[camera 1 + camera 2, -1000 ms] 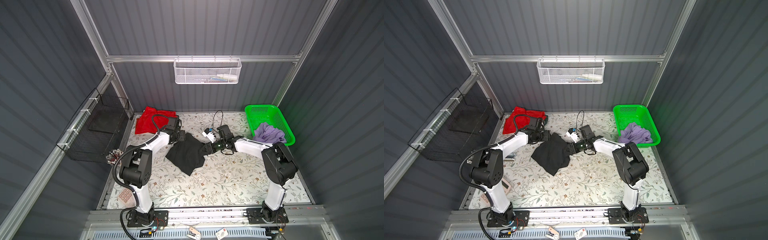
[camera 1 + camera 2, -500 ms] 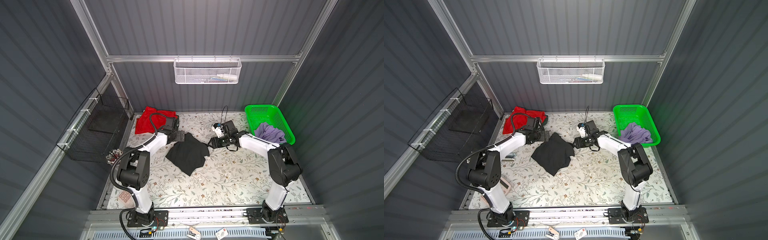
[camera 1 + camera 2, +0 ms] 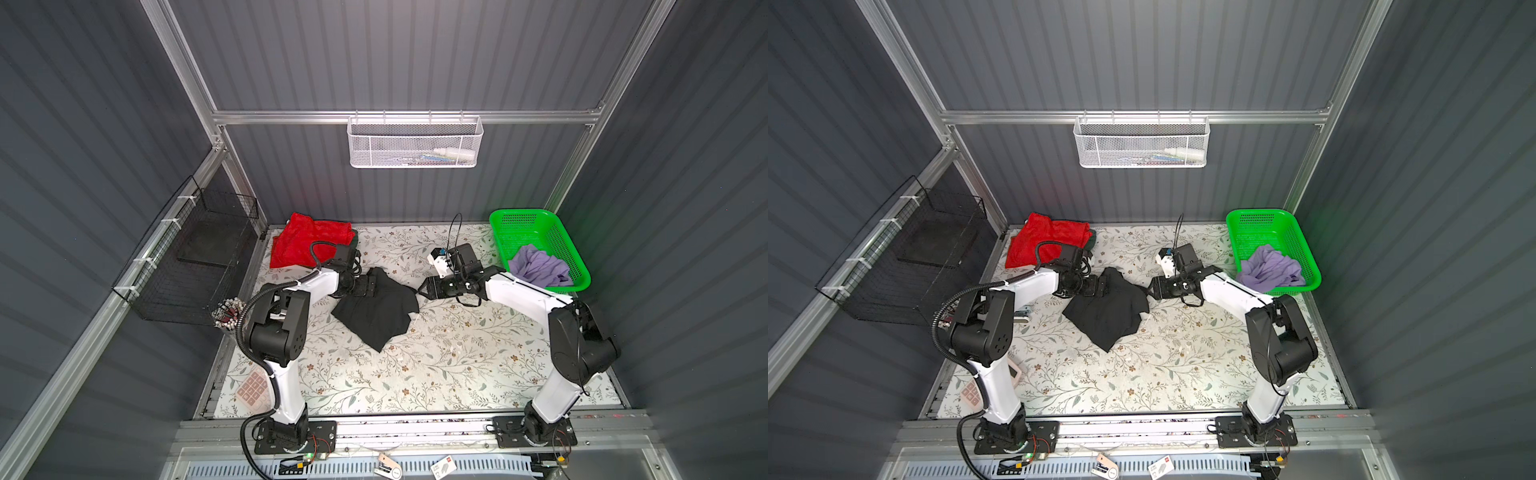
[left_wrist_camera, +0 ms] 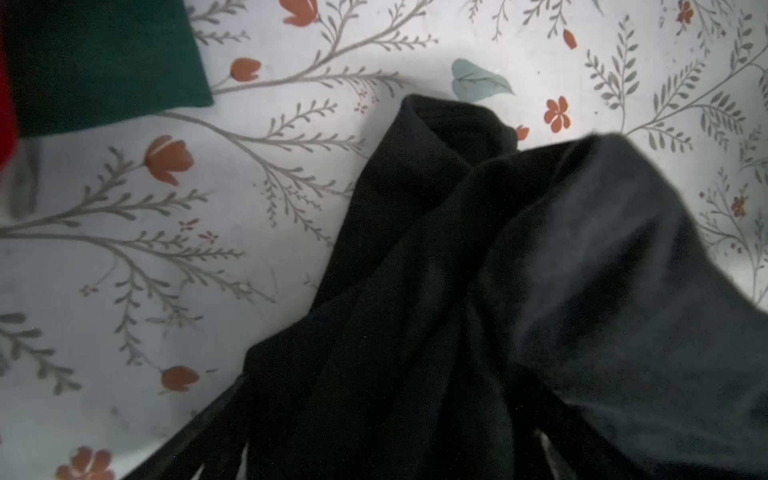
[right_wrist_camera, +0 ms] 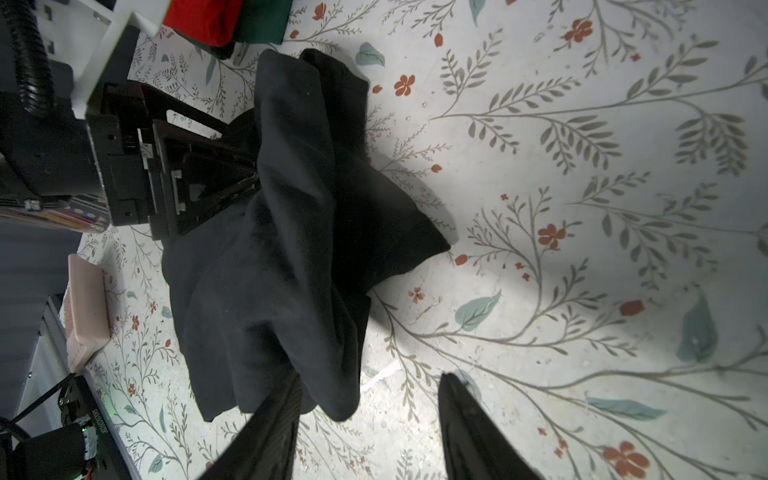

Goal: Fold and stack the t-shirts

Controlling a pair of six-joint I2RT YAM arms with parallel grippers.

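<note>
Working to flatten the black t-shirt, bunched mid-desk, with left gripper at its 9 o'clock edge and right gripper at 3 o'clock, both jaws parted, clamping nothing. Best pinch opposite corners, then pull taut.

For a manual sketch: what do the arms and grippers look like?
The left arm and right arm: white links, bulky black joints. A black ribbed hose follows the left; a thin cable loops above the right. The left gripper and right gripper: black, tapered jaws.
</note>
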